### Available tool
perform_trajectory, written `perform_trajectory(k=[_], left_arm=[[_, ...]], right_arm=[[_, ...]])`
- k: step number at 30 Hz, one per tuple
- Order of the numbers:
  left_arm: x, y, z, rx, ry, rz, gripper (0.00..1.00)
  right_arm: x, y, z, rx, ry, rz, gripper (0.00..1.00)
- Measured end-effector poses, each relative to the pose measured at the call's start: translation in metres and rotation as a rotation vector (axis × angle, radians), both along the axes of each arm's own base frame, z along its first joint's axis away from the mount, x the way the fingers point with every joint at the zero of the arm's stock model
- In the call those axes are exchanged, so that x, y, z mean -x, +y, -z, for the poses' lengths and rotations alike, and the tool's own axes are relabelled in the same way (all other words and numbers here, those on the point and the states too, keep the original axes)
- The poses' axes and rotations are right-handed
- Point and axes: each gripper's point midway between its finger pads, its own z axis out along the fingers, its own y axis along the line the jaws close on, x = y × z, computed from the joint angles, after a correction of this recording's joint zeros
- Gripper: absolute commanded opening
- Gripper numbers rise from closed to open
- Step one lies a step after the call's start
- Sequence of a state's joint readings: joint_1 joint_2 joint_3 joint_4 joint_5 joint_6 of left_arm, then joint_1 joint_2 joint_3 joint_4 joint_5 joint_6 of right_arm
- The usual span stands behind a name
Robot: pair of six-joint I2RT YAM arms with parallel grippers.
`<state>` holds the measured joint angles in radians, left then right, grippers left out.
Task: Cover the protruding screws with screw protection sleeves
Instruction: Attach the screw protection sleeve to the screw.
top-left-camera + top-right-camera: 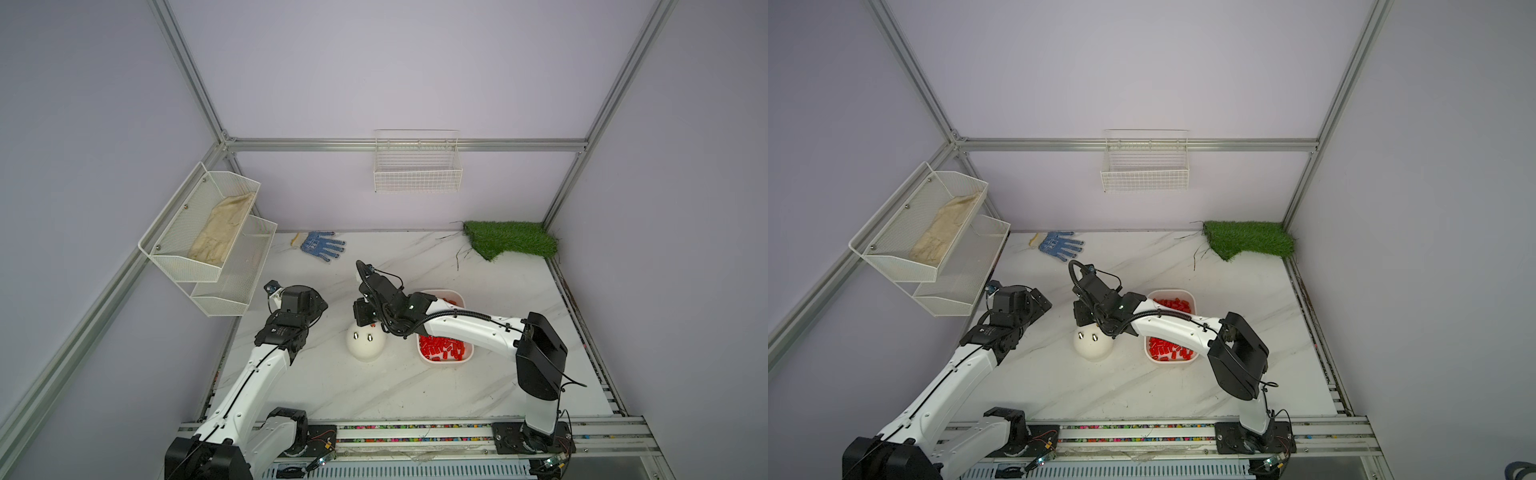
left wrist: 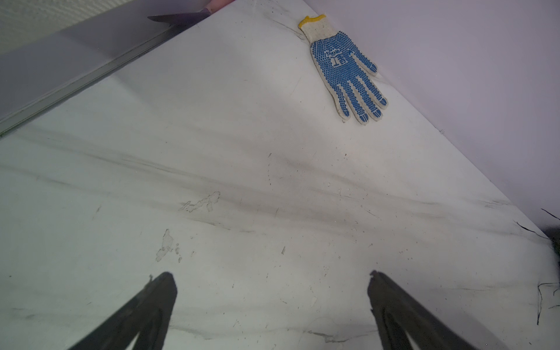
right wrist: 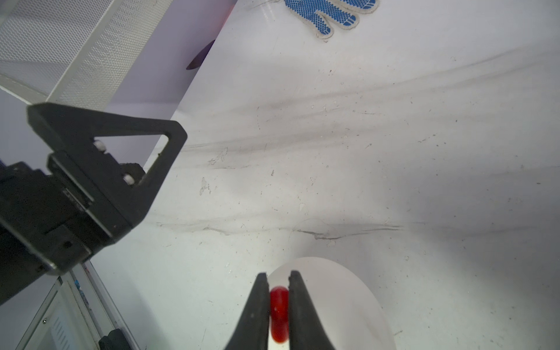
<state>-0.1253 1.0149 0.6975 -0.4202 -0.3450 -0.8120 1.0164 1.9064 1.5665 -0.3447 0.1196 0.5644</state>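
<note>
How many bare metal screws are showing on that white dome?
2: one screw and, just beside it, a second screw, both on top of the white dome. The right end effector, shut on a red sleeve, hangs over the dome's far part and may hide more.

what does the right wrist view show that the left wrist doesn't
Only right wrist: the right gripper shut on a red sleeve above the white dome, plus the mesh shelf. Only left wrist: the open gap of the left gripper, the yellow cuff of the blue-dotted glove. Both: glove fingers, the marble tabletop, part of the left gripper.
</note>
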Motion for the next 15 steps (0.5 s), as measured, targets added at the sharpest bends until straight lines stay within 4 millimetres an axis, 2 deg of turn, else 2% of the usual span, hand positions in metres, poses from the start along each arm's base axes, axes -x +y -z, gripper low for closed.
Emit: perform_trajectory(k=[15], left_arm=[[0.0008, 0.0000, 0.0029, 0.000, 0.004, 0.000, 1.00]], right_arm=[[0.0020, 0.0012, 0.0012, -0.004, 0.010, -0.008, 0.15]])
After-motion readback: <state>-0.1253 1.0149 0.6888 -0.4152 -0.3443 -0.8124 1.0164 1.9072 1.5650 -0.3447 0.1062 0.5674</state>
